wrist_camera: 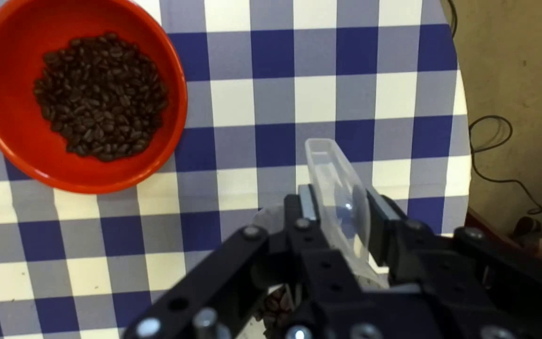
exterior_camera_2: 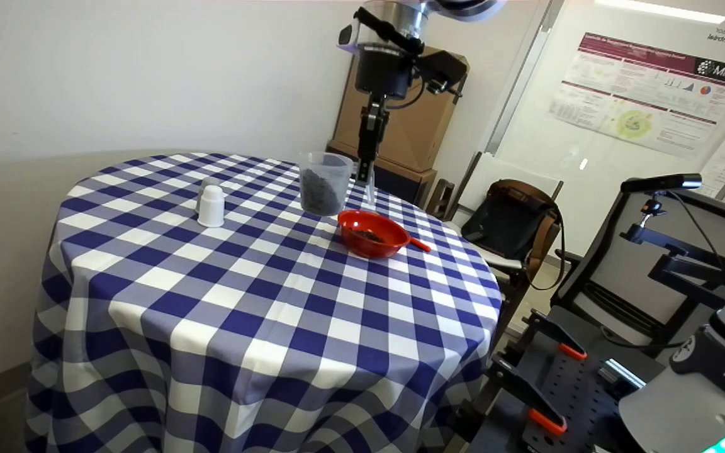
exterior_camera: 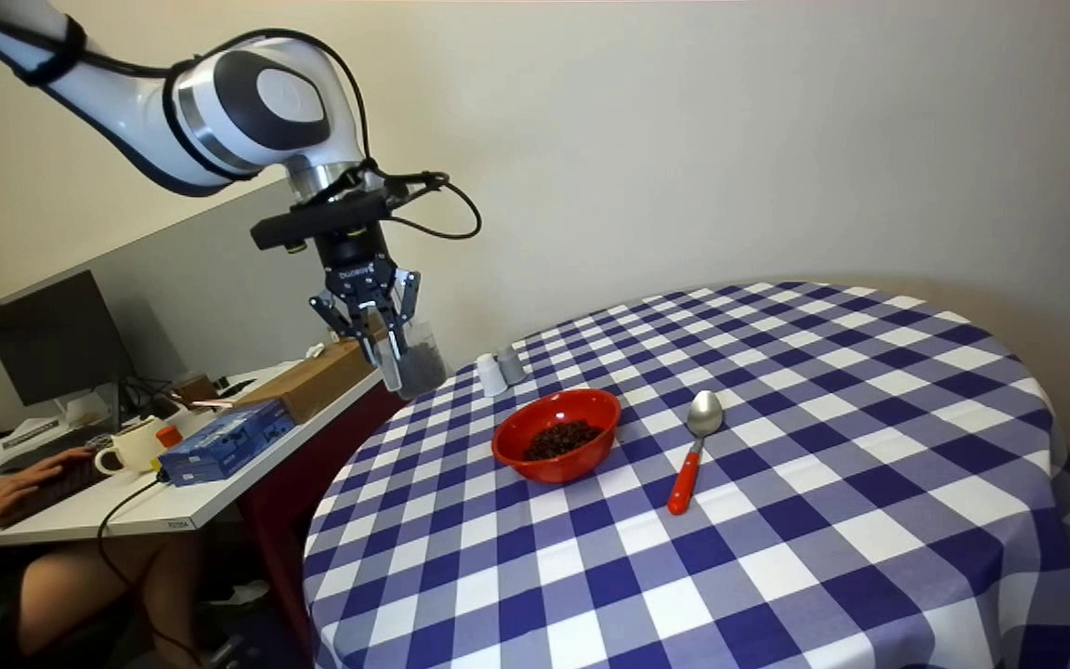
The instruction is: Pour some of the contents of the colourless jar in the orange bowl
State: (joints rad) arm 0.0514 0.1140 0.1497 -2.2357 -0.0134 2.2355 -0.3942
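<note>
Tool [wrist_camera: 345, 202], narrowly parted, is gripping jar [exterior_camera_2: 325, 187] by handle [wrist_camera: 326, 169]; pour looks done.
Beans [wrist_camera: 105, 99] are lying in bowl [wrist_camera: 10, 101]; next, likely lowering jar.

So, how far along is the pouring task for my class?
Some pouring looks done: dark beans lie in the orange bowl. In hand: the gripper clamps the handle of the colourless jar, roughly upright with contents inside. Left, probably: setting down the jar, held aloft.

Half tucked away
In an exterior view the orange bowl [exterior_camera_2: 370, 249] hides all the spoon [exterior_camera_2: 421, 245] but its handle; in the wrist view the gripper [wrist_camera: 343, 205] covers much of the clear jar [wrist_camera: 331, 186].
</note>
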